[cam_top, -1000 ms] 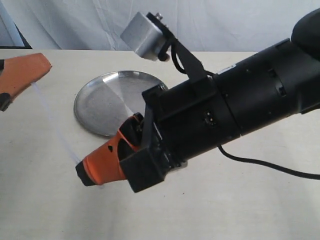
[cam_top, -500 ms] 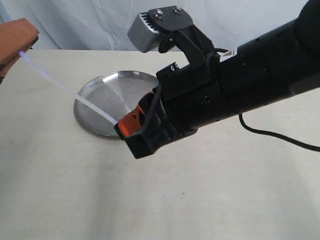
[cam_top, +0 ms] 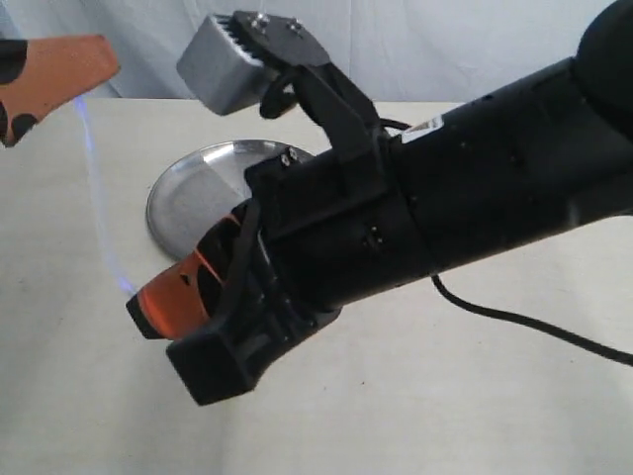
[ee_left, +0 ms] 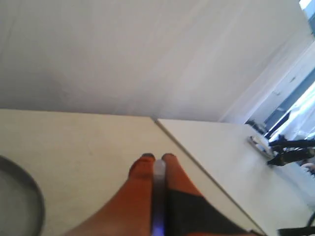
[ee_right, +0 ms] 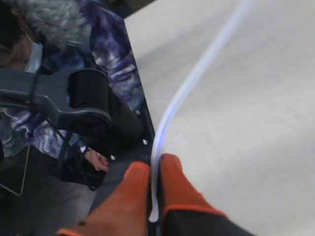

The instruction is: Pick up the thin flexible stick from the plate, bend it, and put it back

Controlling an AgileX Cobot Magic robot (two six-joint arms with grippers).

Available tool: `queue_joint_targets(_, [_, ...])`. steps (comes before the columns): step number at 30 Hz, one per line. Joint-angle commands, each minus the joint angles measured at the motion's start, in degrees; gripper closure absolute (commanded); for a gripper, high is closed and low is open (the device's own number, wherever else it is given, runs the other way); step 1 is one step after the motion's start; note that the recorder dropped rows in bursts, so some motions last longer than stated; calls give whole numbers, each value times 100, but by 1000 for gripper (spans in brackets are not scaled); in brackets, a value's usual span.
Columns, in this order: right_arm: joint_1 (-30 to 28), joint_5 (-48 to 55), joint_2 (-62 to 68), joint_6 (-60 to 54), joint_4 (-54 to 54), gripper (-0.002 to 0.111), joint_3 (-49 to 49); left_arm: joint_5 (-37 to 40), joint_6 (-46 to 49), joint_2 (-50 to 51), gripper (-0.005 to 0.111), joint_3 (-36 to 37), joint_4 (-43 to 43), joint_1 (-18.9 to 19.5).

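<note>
1. Thin flexible stick point(cam_top: 97, 188) is in the air, just off the left side of the plate point(cam_top: 183, 203), bowed in a curve;
2. I see the left gripper point(ee_left: 155, 160) pinching one end, fingers closed;
3. the right gripper point(ee_right: 153, 169) clamps the other end, near the plate's front rim.

exterior: raised, tilted down over table point(cam_top: 475, 416), right arm point(cam_top: 475, 218) so near it fills half the frame | left wrist: low, sighting along left gripper point(ee_left: 156, 158) across table to white backdrop point(ee_left: 123, 49) | right wrist: sighting along right gripper point(ee_right: 153, 164) past table edge | shared: stick point(cam_top: 96, 198) in all three; plate point(cam_top: 183, 198) in exterior and left wrist
</note>
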Motion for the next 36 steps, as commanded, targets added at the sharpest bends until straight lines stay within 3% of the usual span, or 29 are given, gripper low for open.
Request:
queue_joint_targets(1, [-51,-871,-547,-88,368,109,-91,-320,-157,-23,107,42,635,-394])
queue_joint_targets(6, [-51,-1129,-1123,535,-450,109,-91,-271,-157,-23,107,-55,399,-1066])
queue_joint_targets(13, [-51,-909,-1385,3206,-3198,109,-91,384,-170,78,107,-527,82,-2002])
queue_joint_targets(17, [-51,-631,-1345,3361,-3221,109,-71,308,-170,326,107,-683,9,-2351])
queue_joint_targets(23, [-51,-385,-1355,3369,-3709,109,-71,512,4,406,107,-711,20,-2414])
queue_joint_targets(29, [-63,157,-1252,4224,-4701,107,76,735,-19,406,107,-921,4,-2414])
queue_joint_targets(32, [-63,-122,-1107,4235,-4493,90,326,903,-19,406,107,-1039,134,-2414])
queue_joint_targets(36, [-63,-446,-861,4235,-4223,44,426,1063,-41,406,107,-1164,383,-2414])
